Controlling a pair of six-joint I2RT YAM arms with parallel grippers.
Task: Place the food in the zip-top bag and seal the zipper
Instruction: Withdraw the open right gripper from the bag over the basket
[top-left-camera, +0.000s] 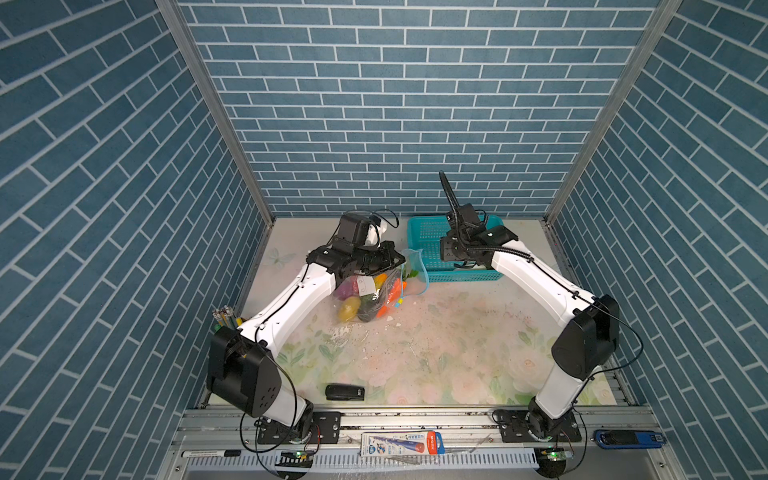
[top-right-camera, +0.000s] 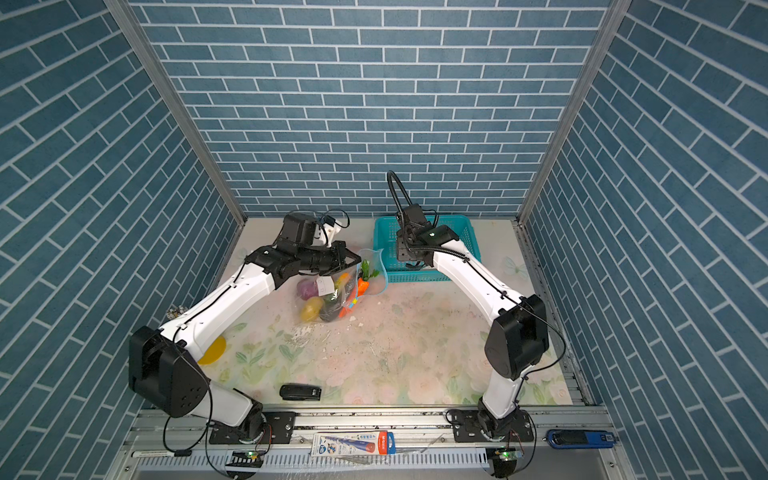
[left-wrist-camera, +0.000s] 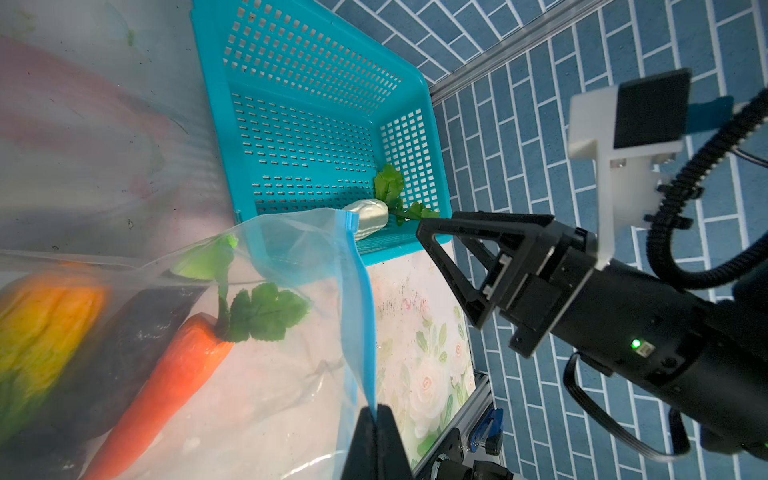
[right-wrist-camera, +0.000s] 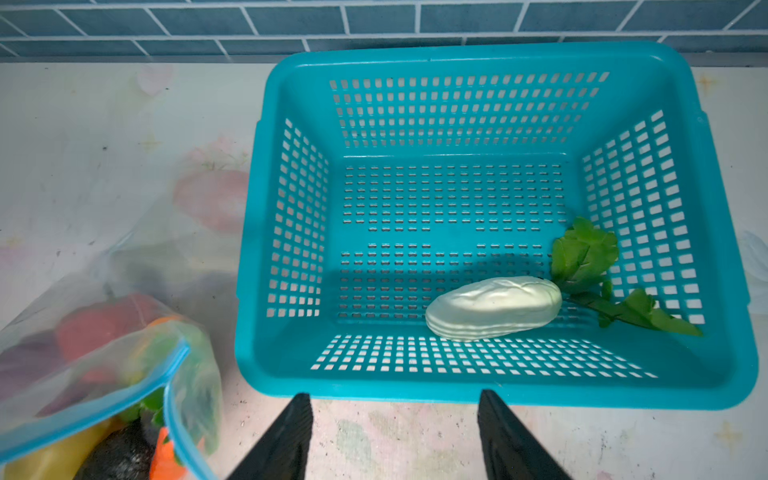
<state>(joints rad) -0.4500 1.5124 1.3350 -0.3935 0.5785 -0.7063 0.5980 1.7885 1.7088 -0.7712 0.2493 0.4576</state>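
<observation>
Left gripper (left-wrist-camera: 375, 412) pinches the zip-top bag (left-wrist-camera: 270, 374) by its zipper (left-wrist-camera: 360, 316). Right gripper (right-wrist-camera: 395, 397) hangs open and empty by the basket (right-wrist-camera: 582, 390). My worry: the white radish (right-wrist-camera: 494, 307) leaves snag the holes, or the bag mouth sags shut.

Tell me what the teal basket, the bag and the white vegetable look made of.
Teal basket: rigid moulded plastic, semi-gloss, with a grid of slots.
Zip-top bag: thin clear plastic film, crinkled, see-through.
White vegetable: probably plastic or rubber, with a smooth sheen and moulded ridges.
</observation>
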